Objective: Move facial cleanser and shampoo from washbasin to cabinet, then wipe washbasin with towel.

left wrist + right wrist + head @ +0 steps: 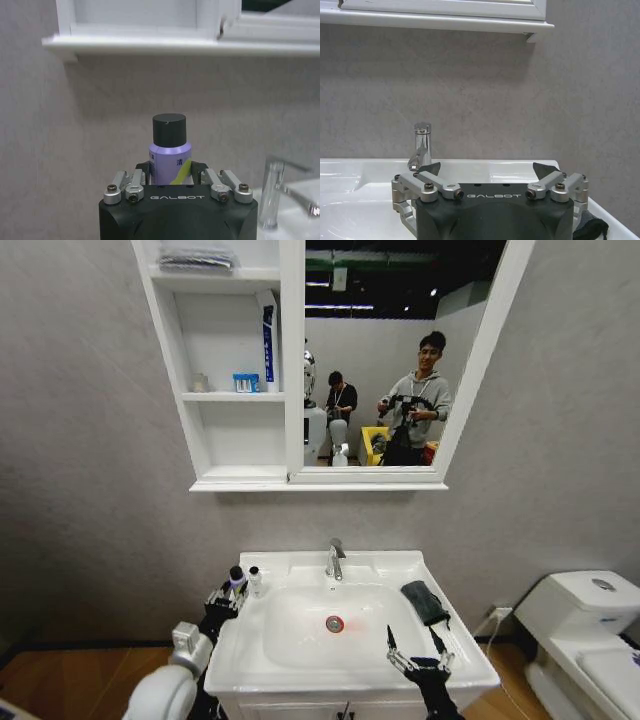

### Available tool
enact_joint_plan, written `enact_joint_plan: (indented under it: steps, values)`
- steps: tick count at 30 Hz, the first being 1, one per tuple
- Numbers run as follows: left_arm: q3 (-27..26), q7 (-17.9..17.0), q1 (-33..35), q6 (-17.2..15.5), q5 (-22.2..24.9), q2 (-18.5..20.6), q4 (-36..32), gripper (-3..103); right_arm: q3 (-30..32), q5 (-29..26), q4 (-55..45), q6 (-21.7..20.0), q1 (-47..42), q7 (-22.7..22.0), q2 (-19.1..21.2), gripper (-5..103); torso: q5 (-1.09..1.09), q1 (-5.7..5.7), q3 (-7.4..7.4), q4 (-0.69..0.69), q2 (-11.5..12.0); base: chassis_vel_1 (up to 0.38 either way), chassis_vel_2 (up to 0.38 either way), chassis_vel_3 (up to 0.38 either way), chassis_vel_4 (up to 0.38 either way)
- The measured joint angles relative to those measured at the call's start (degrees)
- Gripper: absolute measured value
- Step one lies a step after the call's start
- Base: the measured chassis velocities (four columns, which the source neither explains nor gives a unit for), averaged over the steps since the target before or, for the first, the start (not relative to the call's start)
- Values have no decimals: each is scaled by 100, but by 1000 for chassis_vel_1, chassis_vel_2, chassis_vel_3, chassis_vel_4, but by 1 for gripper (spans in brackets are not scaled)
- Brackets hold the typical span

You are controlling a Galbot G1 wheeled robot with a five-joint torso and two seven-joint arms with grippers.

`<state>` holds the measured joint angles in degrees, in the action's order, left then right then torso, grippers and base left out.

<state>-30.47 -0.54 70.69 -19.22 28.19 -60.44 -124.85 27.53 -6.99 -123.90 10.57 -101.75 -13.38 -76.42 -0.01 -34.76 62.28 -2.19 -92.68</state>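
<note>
My left gripper holds up a purple bottle; on my washbasin [300, 665] rim sit a small white bottle [255, 581] at back left, dark towel [425, 601] at right.

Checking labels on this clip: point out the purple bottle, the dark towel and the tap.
Purple bottle [169, 160], left wrist view: on its label, between the left gripper's fingers.
Dark towel [425, 601], head view: middle of the cloth, on the washbasin's right rim.
Tap [423, 145], right wrist view: chrome upright body.
</note>
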Motion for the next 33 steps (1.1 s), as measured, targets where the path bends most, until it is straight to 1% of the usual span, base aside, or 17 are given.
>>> enact_joint_plan:
  steps: [2,3,4,5,7,8,11,12,14,16,17,21,22,24,25,27,33]
  values:
    - [-121,-346,-389,-538,963,572,-408,42,-16,14,13,0,4,2,-5,100,-1,0,0,0,0,0,0,0,0]
    - [-178,-648,-708,-885,1640,986,-596,42,-22,24,22,0,7,3,-14,100,-1,0,0,0,0,0,0,0,0]
    - [-178,-648,-708,-885,1640,986,-596,42,-22,24,22,0,7,3,-14,100,-1,0,0,0,0,0,0,0,0]
    - [-203,-1022,-1107,-1226,2384,1441,-704,42,-23,37,29,0,6,3,-25,100,2,0,0,-1,0,0,0,0,0]
    - [-148,-1422,-1787,-1497,3256,1993,-677,42,-24,53,34,3,-9,5,-41,100,-1,0,0,0,0,0,0,0,0]
    - [-148,-1422,-1787,-1497,3256,1993,-677,42,-24,53,34,3,-9,5,-41,100,-1,0,0,0,0,0,0,0,0]
    - [128,-1634,-3029,-1733,3917,2591,-235,42,-11,82,52,52,-74,8,-62,100,-1,-1,0,-1,0,0,0,0,0]
    - [128,-1634,-3029,-1733,3917,2591,-235,42,-11,82,52,52,-74,8,-62,100,-1,-1,0,-1,0,0,0,0,0]
    - [377,-1739,-3634,-1856,4283,2777,21,42,-2,96,85,80,-97,11,-69,100,0,-1,0,-1,0,0,0,0,0]
    - [684,-1808,-4184,-1913,4461,2843,268,42,-5,115,116,87,-97,13,-77,100,-2,0,1,0,0,0,0,0,0]
    - [684,-1808,-4184,-1913,4461,2843,268,42,-5,115,116,87,-97,13,-77,100,-2,0,1,0,0,0,0,0,0]
    - [1436,-2040,-5258,-1989,4749,2696,762,42,-48,155,158,85,-49,15,-109,100,0,-1,0,-1,0,0,0,0,0]
    - [1436,-2040,-5258,-1989,4749,2696,762,42,-48,155,158,85,-49,15,-109,100,0,-1,0,-1,0,0,0,0,0]
    - [1847,-2076,-5709,-2004,4724,2541,1041,42,-63,168,180,79,-34,15,-116,100,0,-1,0,-1,0,0,0,0,0]
    - [1847,-2076,-5709,-2004,4724,2541,1041,42,-63,168,180,79,-34,15,-116,100,0,-1,0,-1,0,0,0,0,0]
    - [2266,-2086,-6164,-2017,4514,2356,1407,42,-63,169,197,75,-31,15,-114,100,1,-1,0,-1,0,0,0,0,0]
    - [2832,-2095,-6874,-2027,4176,1956,2147,42,-28,131,228,73,-25,15,-73,100,2,-1,1,-2,0,0,0,0,0]
